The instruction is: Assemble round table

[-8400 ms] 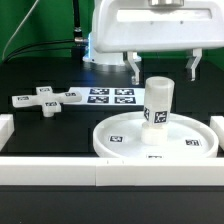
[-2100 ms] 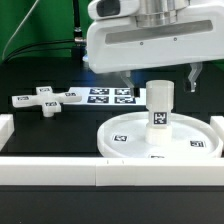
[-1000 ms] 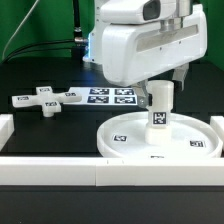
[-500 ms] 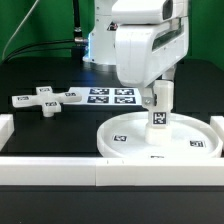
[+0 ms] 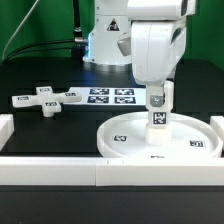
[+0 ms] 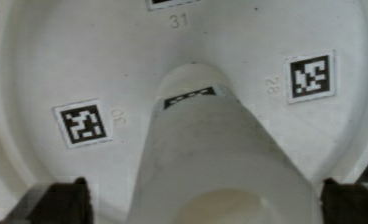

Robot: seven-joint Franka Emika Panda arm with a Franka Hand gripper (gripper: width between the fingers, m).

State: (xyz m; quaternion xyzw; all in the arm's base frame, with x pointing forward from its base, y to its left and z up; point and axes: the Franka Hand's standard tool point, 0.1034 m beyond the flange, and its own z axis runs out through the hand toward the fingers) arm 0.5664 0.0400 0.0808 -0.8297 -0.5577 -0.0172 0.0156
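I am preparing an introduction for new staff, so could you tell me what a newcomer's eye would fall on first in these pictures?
First the bulky white arm, its gripper open astride the top of the cylinder leg, which stands upright at the centre of the round disc. Next the cross-shaped piece, lying apart on the black table toward the exterior view's left.

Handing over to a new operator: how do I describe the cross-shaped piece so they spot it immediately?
Find the big white round disc with the leg standing on it. Behind it on the black table lies the flat marker board; the cross-shaped piece lies beside that board, toward the exterior view's left. It alone is a tagged plus shape.
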